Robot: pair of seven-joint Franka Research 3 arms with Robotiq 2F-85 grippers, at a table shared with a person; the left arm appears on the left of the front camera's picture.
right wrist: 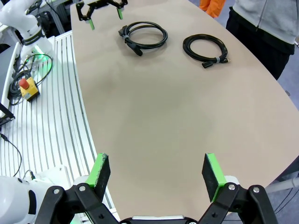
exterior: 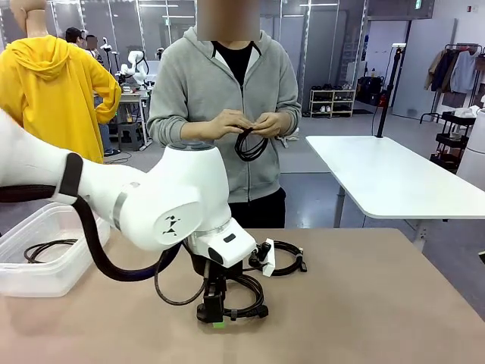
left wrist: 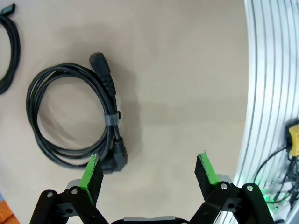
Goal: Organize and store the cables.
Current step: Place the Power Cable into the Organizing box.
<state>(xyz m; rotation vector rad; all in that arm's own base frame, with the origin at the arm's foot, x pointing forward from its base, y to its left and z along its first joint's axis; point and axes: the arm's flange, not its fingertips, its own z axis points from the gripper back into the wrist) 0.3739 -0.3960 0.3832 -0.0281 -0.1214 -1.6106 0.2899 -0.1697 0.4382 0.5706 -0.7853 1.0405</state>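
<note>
Two coiled black cables lie on the tan table: one (exterior: 246, 297) right beside my left gripper (exterior: 216, 318), another (exterior: 285, 258) a little farther back. In the left wrist view the near coil (left wrist: 70, 116) lies up and to the left of the open left gripper (left wrist: 149, 170), its plug end close to the left fingertip (left wrist: 92, 172); nothing sits between the pads. An edge of the other cable (left wrist: 9, 46) shows at top left. My right gripper (right wrist: 156, 172) hangs open above bare table, far from both coils (right wrist: 145, 35) (right wrist: 205, 49). The person holds a third cable (exterior: 250, 144) in both hands.
A clear plastic bin (exterior: 15, 277) stands at the table's left with a coiled cable (exterior: 47, 249) inside. The person stands at the far edge. A red emergency button (right wrist: 23, 84) and wires lie on the ribbed white base beside the table. A white table (exterior: 394, 178) stands behind.
</note>
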